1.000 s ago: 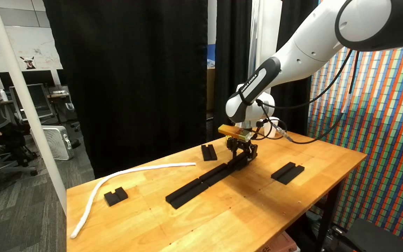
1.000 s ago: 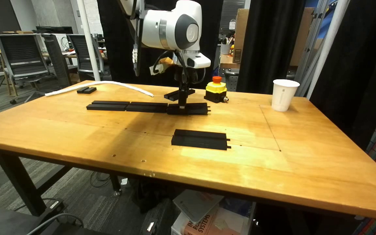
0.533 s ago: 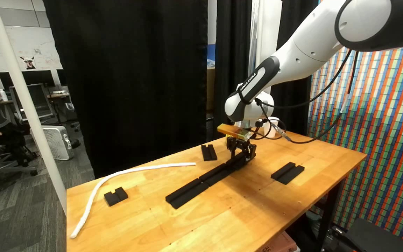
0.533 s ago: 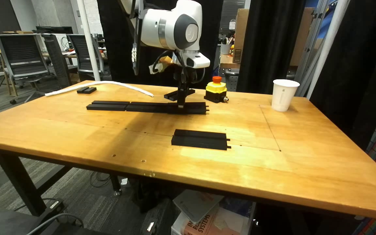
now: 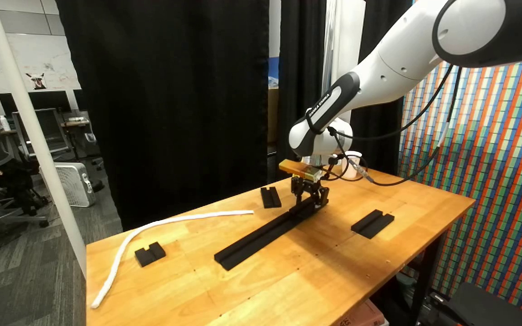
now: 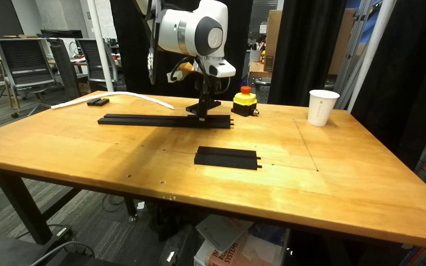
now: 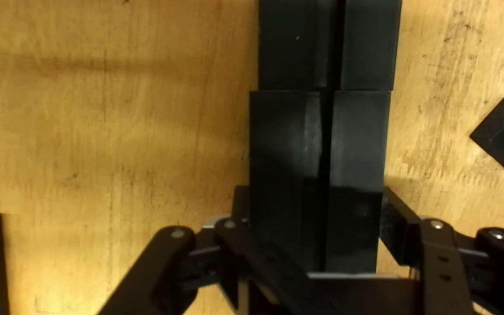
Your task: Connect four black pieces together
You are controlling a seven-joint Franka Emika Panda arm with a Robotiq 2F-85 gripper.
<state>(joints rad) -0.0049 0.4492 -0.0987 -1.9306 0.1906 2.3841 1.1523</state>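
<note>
The hand [image 7: 316,216] is closed across the width of a black bar [image 7: 359,144], one pad at each long side, and holds it. The bar is in line with a long black strip [image 5: 253,243], meeting its end, over the wooden table [image 6: 294,192]. A loose bar [image 6: 226,158] lies well apart, turned nearly the same way.

From where I stand, all these pieces are well inside the edges of the table; the loose bar is the closest to the long front edge. Between it and the strip there is a broad belt of bare wood. Beyond the free end of the held bar, the wood continues up to a white cup [image 6: 321,107]. On the side of the black curtain [image 5: 166,104] the room is narrower: a small black block [image 5: 270,197] lies at an angle near the hand, and a yellow box with a red button [image 6: 245,99] stands near. A second small block [image 5: 150,253] and a white cable [image 5: 170,221] lie toward the strip's other end.

The wrist view shows from above the seam between bar and strip; their left borders are not exactly in one line. Both exterior views show a small step there, the bar being slightly higher. Whether they are locked together, I cannot tell. In an exterior view two little pegs [image 6: 232,124] show at the bar's free end; in the wrist view the hand hides it.
</note>
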